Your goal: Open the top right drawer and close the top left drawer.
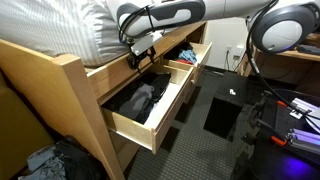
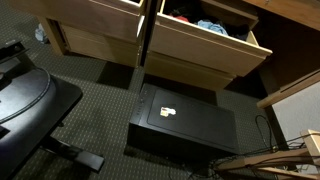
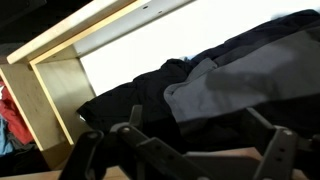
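Both drawers stand pulled out from the pine bed frame. The top left drawer (image 1: 130,128), a wide, deep light pine unit with a thick plain front, lies nearest the camera in an exterior view and holds a pile of dark grey and black clothes (image 1: 140,100). The top right drawer (image 1: 195,55), light pine with orange-brown inner sides, sits just beyond it.

The white and grey robot arm (image 1: 180,15) reaches in from the upper edge, in front of the striped grey and white bedding (image 1: 70,30). Its tool (image 1: 140,52) hangs over the rear part of the top left drawer, close to the bed frame.

We read the tool state from the wrist view only: the tool (image 3: 185,165) has its black fingers (image 3: 90,150) spread wide with nothing between them. The same view looks down on the dark clothes (image 3: 200,90) and the pine drawer wall (image 3: 55,95), and shows a red item (image 3: 10,110) past that wall.

In an exterior view taken from the front, arm and tool are out of frame. Here the top left drawer (image 2: 95,35) shows only its front panel, while the top right drawer (image 2: 205,55) reveals blue and red items (image 2: 205,22) — contents we can also make out elsewhere. A black rectangular box (image 1: 225,115) rests on the dark carpet in front of the top right drawer in both exterior views (image 2: 185,125).
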